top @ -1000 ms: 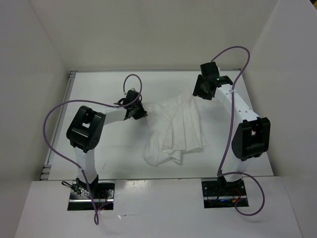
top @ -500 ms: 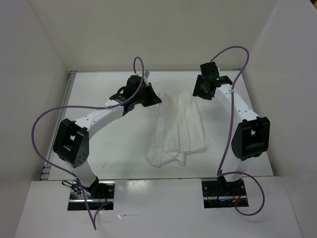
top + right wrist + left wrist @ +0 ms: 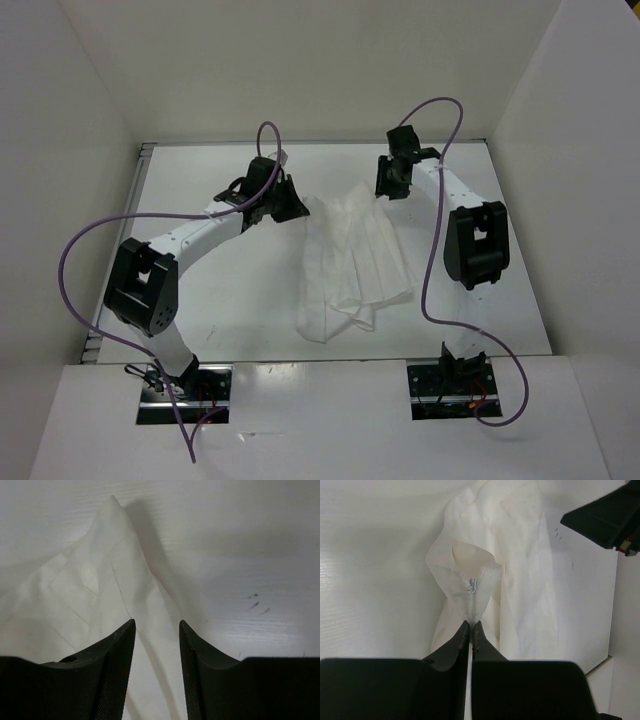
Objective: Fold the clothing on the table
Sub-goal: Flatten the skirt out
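The clothing [image 3: 352, 262], thin creased white fabric, lies in long pleats down the middle of the table [image 3: 220, 290]. My left gripper [image 3: 294, 206] is at its far left corner, shut on a pinched-up fold of the clothing [image 3: 472, 587]; its jaws [image 3: 471, 625] meet with fabric between them. My right gripper [image 3: 386, 186] hovers over the far right corner and stands open. In the right wrist view, its fingers [image 3: 156, 625] straddle the edge of the clothing [image 3: 90, 580], which comes to a point just ahead. Nothing is gripped there.
White upright walls [image 3: 90, 120] stand on the left, back and right of the table. Purple cables [image 3: 100, 230] loop off both arms. The other arm's black gripper [image 3: 607, 515] shows at the upper right of the left wrist view. Small dark marks [image 3: 257, 605] dot the tabletop.
My left arm, already shut on the clothing's far left corner, lifted it up. My right arm swung left and down over the far right corner, jaws narrowing a little.
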